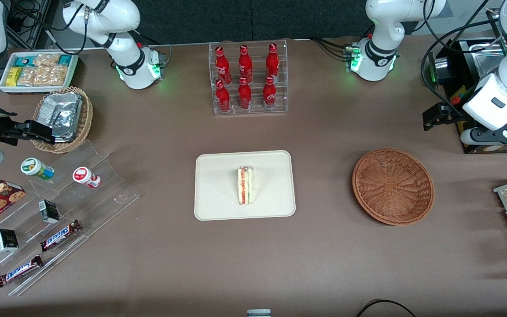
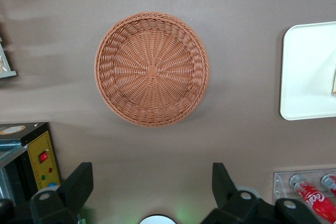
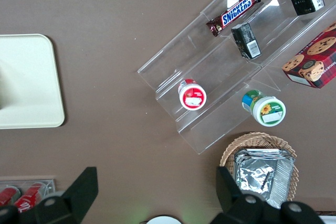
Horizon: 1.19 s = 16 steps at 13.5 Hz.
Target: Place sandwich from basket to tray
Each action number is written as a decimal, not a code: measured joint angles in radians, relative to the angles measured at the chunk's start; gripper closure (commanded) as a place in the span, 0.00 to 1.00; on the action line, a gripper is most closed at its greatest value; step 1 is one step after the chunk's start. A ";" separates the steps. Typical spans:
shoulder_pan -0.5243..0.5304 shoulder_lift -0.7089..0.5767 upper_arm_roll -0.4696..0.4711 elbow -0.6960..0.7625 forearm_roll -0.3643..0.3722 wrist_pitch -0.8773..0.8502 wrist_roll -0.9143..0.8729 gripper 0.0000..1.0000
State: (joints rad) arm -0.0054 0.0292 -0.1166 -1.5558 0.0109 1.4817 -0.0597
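1. The sandwich stands on the tray, about at its middle, with the red, orange and green filling edge facing up. Nothing touches it.
2. The tray lies flat on the brown table, nearer to the front camera than the clear rack of red bottles.
3. The basket sits well apart from the tray, toward the working arm's end of the table. Its woven bowl holds nothing; the wrist camera looks straight down into it.
4. The gripper hangs high above the table, up from the tray's level and out past the basket toward the working arm's end. Its two dark fingers are spread wide with nothing between them, and they touch nothing.
5. From the front the arm's white wrist block shows farther from the camera than the basket, beside the black box with the red switch.
6. Away from the tray toward the parked arm's end stands a clear stepped stand carrying two chocolate bars, small dark cartons and two small tubs.
7. Farther from the camera than that stand sits a lighter wicker basket with foil packets, and a white bin of snacks lies farther still.
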 measured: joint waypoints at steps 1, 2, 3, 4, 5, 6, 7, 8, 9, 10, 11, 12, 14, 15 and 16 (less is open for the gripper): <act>0.000 0.000 -0.001 0.000 0.002 -0.004 0.010 0.00; 0.000 0.000 -0.001 0.000 0.003 -0.005 0.014 0.00; 0.000 0.000 -0.001 0.000 0.004 -0.005 0.016 0.00; 0.000 -0.001 -0.001 -0.001 0.004 -0.006 0.016 0.00; 0.000 -0.003 -0.001 -0.005 0.004 -0.006 0.016 0.00; 0.000 -0.009 -0.001 -0.014 0.005 -0.006 0.016 0.00; 0.000 -0.017 -0.001 -0.023 0.005 -0.006 0.016 0.00; 0.000 -0.024 -0.002 -0.029 0.005 -0.006 0.016 0.00; 0.000 -0.030 -0.002 -0.030 0.005 -0.006 0.016 0.00; 0.000 -0.035 -0.002 -0.030 0.005 -0.006 0.017 0.00; 0.000 -0.039 -0.002 -0.030 0.005 -0.005 0.017 0.00; 0.000 -0.043 -0.002 -0.030 0.005 -0.005 0.017 0.00; 0.000 -0.045 -0.002 -0.026 0.005 -0.004 0.017 0.00; 0.000 -0.045 -0.002 -0.023 0.005 -0.004 0.017 0.00; 0.000 -0.045 -0.002 -0.021 0.005 -0.004 0.017 0.00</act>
